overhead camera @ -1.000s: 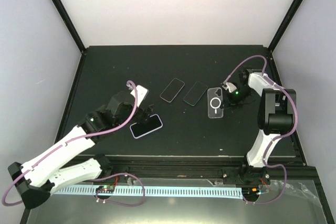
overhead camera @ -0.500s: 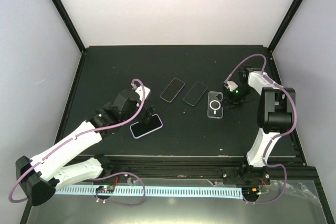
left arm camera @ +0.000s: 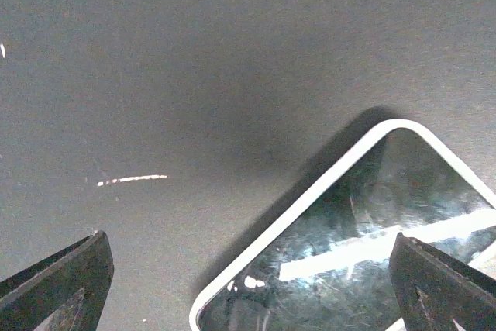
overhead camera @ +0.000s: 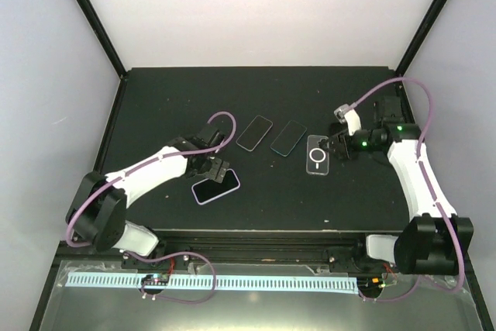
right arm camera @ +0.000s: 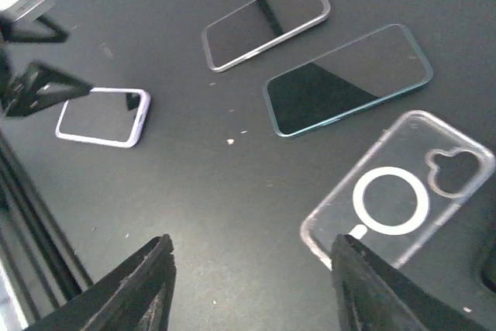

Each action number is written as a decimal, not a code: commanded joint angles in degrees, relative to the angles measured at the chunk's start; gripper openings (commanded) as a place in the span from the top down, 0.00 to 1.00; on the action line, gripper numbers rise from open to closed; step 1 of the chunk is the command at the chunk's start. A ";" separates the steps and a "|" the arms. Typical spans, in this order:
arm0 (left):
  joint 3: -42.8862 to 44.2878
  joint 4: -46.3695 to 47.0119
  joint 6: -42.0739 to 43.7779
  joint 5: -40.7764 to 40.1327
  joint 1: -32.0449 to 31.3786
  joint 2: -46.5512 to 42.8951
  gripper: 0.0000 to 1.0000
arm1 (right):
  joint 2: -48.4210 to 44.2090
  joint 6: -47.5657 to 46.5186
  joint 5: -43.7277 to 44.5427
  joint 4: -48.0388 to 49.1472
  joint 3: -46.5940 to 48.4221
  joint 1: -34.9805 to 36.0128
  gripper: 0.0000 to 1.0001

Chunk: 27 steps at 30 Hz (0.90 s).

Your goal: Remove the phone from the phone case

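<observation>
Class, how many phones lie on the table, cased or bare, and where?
3: phone in lilac case, front left; silver-edged phone and teal-edged phone side by side mid-table. Clear case empty; none seems hidden.

Left claw (overhead camera: 211, 167) gapes wide, pointing down; right claw (right arm camera: 248, 292) stands parted, gripping nothing.

Black table (overhead camera: 194, 91), pale walls (overhead camera: 256, 5)

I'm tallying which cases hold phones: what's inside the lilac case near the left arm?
A phone, dark screen facing up, fills the lilac case. The phone's back and sides cannot be seen because the case covers them.
</observation>
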 commanded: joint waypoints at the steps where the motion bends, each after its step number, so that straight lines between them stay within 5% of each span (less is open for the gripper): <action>1: 1.58 -1.68 -3.15 6.21 4.76 1.63 0.01 | -3.28 -3.31 -9.90 4.40 -5.46 0.25 0.41; 11: 1.56 0.09 -5.70 17.80 12.24 10.53 0.01 | -8.43 -4.31 -10.08 3.97 -6.25 0.24 0.38; 20: -10.49 5.38 -19.12 22.85 4.47 -10.09 0.09 | -9.46 -5.22 -10.84 4.23 -8.27 0.22 0.38; 27: -14.36 4.80 -22.28 30.36 -4.31 -9.46 0.15 | -9.46 -4.24 -9.54 4.95 -8.45 0.25 0.40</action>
